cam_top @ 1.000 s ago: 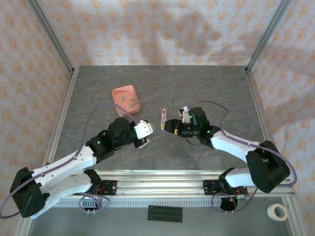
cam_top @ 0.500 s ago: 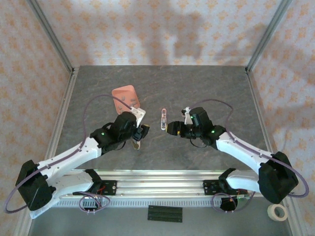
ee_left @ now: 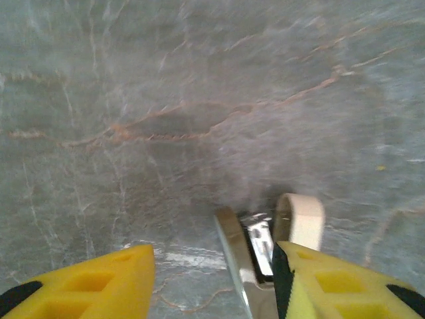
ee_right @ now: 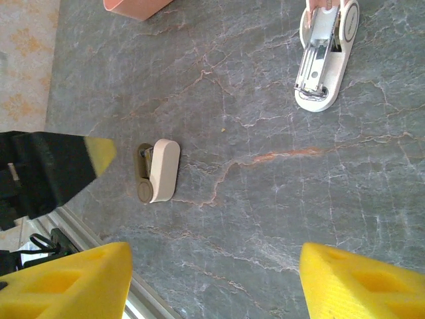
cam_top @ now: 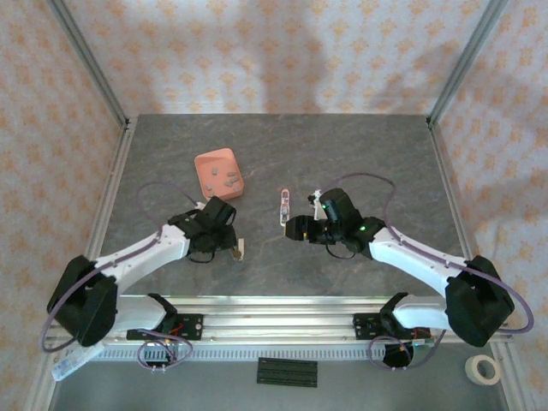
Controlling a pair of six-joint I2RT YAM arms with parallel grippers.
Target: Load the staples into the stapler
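The pink tray [cam_top: 214,155] sits on the table [cam_top: 368,154], left of middle toward the far edge, and holds several loose grey staples [cam_top: 230,181]. The stapler [cam_top: 283,205] lies open near the middle, apart from the tray. The left gripper [ee_left: 212,282] has its fingers parted, with a cream piece [ee_right: 161,170] just beside one finger. The right gripper [ee_right: 212,279] is spread wide and grips nothing.

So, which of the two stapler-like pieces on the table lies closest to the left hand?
The short beige piece, right beside the left hand. The other, the longer white stapler with its metal channel showing, lies farther away.
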